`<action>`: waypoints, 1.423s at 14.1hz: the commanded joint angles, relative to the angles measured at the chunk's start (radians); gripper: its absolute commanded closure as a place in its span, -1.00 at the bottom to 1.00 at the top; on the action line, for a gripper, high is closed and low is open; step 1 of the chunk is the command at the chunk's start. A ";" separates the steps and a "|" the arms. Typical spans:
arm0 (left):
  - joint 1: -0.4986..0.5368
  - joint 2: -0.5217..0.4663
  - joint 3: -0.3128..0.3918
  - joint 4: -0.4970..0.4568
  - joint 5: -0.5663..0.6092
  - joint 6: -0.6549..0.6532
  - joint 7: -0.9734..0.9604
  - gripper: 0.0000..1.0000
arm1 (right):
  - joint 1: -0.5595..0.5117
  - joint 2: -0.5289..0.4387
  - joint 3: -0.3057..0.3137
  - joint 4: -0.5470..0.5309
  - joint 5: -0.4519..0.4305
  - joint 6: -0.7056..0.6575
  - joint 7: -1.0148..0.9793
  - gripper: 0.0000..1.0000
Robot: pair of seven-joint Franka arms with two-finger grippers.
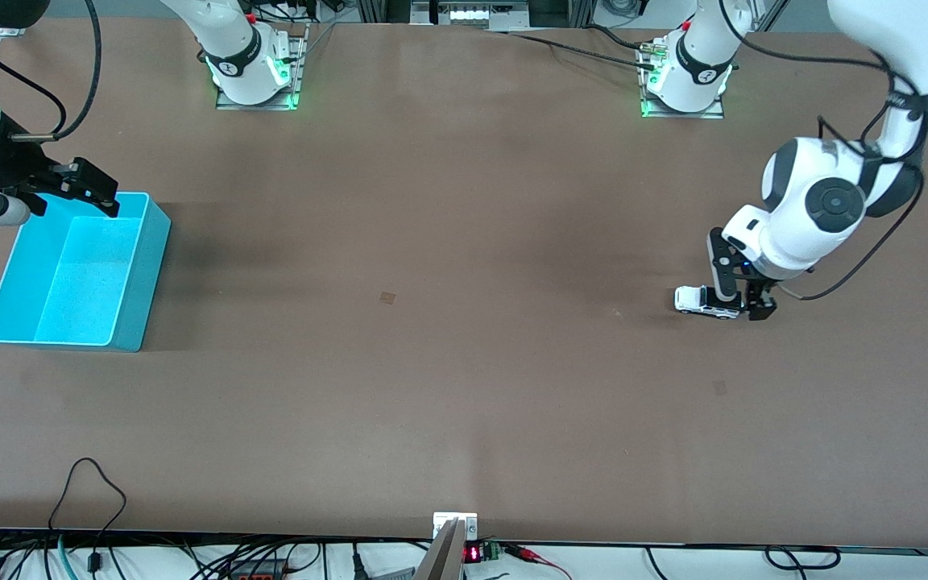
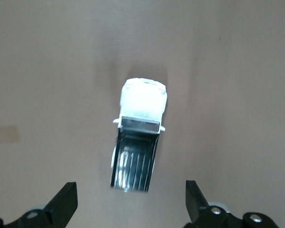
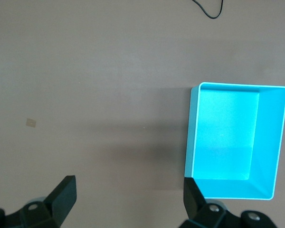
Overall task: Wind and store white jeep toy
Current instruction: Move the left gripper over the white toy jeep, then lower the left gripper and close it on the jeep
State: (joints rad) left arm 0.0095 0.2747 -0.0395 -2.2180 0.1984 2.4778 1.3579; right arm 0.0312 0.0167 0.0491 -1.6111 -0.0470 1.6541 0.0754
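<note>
The white jeep toy (image 1: 702, 300) (image 2: 137, 142), with a black roof, stands on the brown table toward the left arm's end. My left gripper (image 1: 742, 300) (image 2: 131, 204) is low at the jeep's rear end and open. In the left wrist view the jeep lies just ahead of the fingertips, not between them. The cyan bin (image 1: 146, 282) (image 3: 192, 137) sits empty toward the right arm's end. My right gripper (image 1: 93, 193) (image 3: 129, 202) hangs open over the bin's edge that lies farthest from the front camera, with nothing between its fingers.
Both arm bases (image 1: 254, 76) (image 1: 685, 84) stand along the table's edge farthest from the front camera. Small tape marks (image 1: 387, 298) (image 1: 719, 387) lie on the table. A black cable (image 1: 93, 491) loops over the edge nearest the camera, beside a small mounted device (image 1: 454, 536).
</note>
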 commanded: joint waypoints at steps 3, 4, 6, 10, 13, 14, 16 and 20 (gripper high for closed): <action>0.033 0.055 -0.005 -0.031 0.024 0.118 0.079 -1.00 | 0.001 -0.012 0.001 -0.007 0.010 -0.004 0.012 -1.00; 0.032 0.069 -0.005 -0.031 0.024 0.128 0.079 -1.00 | 0.001 -0.012 0.001 -0.006 0.010 -0.004 0.011 -1.00; 0.030 0.095 -0.007 -0.029 0.026 0.167 0.081 -0.83 | 0.001 -0.012 0.001 -0.007 0.009 -0.004 0.012 -1.00; 0.033 0.112 -0.008 -0.025 0.024 0.182 0.075 0.08 | 0.001 -0.012 0.001 -0.007 0.010 -0.004 0.011 -1.00; 0.033 0.110 -0.008 -0.025 0.021 0.171 0.066 0.63 | 0.001 -0.012 0.001 -0.007 0.010 -0.004 0.011 -1.00; 0.041 0.109 -0.008 -0.023 0.018 0.171 0.063 0.63 | 0.001 -0.012 0.001 -0.007 0.010 -0.004 0.012 -1.00; 0.049 0.112 -0.008 -0.022 0.018 0.171 0.050 0.63 | 0.001 -0.012 0.001 -0.007 0.010 -0.004 0.012 -1.00; 0.078 0.129 -0.007 -0.020 0.018 0.168 0.063 0.63 | 0.001 -0.012 0.001 -0.007 0.010 -0.004 0.012 -1.00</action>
State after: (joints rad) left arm 0.0534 0.3875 -0.0413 -2.2451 0.1989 2.6551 1.4204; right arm 0.0313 0.0167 0.0492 -1.6113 -0.0470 1.6541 0.0754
